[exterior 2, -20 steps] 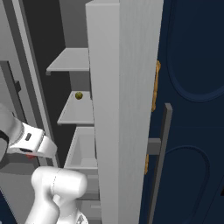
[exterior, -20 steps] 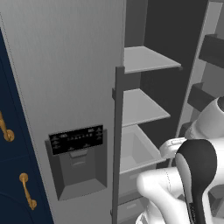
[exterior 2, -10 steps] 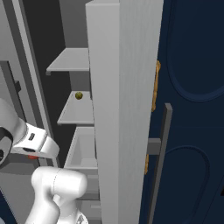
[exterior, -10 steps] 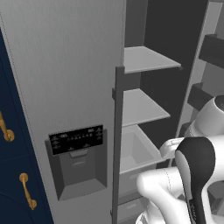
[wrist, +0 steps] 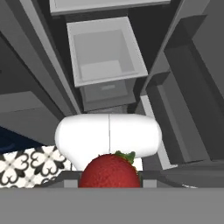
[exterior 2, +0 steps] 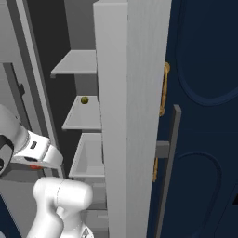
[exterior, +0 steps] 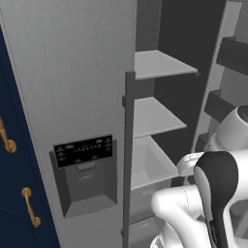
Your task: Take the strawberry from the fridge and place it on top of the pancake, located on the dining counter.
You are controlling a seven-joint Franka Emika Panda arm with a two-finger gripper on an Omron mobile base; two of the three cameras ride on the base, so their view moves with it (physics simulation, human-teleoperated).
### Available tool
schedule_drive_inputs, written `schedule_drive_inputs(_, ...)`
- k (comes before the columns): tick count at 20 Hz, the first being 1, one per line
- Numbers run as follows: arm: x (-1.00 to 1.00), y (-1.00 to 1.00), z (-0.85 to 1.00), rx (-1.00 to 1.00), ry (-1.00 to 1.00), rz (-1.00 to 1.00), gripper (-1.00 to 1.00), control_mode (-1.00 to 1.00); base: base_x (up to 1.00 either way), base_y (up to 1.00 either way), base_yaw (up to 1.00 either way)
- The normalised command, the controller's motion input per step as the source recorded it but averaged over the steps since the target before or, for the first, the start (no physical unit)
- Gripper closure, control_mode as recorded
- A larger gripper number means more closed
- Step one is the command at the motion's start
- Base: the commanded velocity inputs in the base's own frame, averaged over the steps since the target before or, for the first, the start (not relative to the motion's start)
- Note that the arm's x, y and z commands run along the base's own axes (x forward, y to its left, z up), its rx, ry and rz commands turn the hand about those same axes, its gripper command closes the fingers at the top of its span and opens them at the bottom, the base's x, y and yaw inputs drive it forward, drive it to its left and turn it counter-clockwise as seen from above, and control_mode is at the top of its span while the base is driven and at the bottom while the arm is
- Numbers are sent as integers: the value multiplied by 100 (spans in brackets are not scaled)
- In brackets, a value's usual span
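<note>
The strawberry (wrist: pixel 110 170), red with a green leaf cap, sits at the bottom middle of the hand view, right where my gripper (wrist: pixel 110 178) closes. The gripper is shut on it and the fingertips show on either side of the fruit. Below it lie the robot's white body and the patterned floor. The fridge (exterior: pixel 82 97) stands in front with its right door swung open; its grey shelves (exterior: pixel 156 115) and an open drawer (wrist: pixel 105 50) show inside. The pancake and the dining counter are out of view.
The open fridge door (exterior 2: pixel 132 116) stands edge-on close to the arm's right. A small olive-green ball (exterior 2: pixel 84 100) rests on a middle shelf. Navy cabinets with gold handles (exterior: pixel 7 140) flank the fridge on the left and right (exterior 2: pixel 204 93).
The arm has shifted only slightly in both base views. The fridge and its shelves look the same.
</note>
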Motion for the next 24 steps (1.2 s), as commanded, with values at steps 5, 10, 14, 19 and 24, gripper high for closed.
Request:
schedule_drive_inputs(5, 0, 0, 0, 0, 0, 0, 100, 100, -73, 19, -11)
schedule_drive_inputs(10, 0, 0, 0, 0, 0, 0, 100, 100, -76, 9, -29)
schedule_drive_inputs(14, 0, 0, 0, 0, 0, 0, 100, 100, -81, 0, -42)
schedule_drive_inputs(19, 0, 0, 0, 0, 0, 0, 100, 100, -55, 0, -73)
schedule_drive_inputs(24, 0, 0, 0, 0, 0, 0, 100, 100, -5, -14, -89)
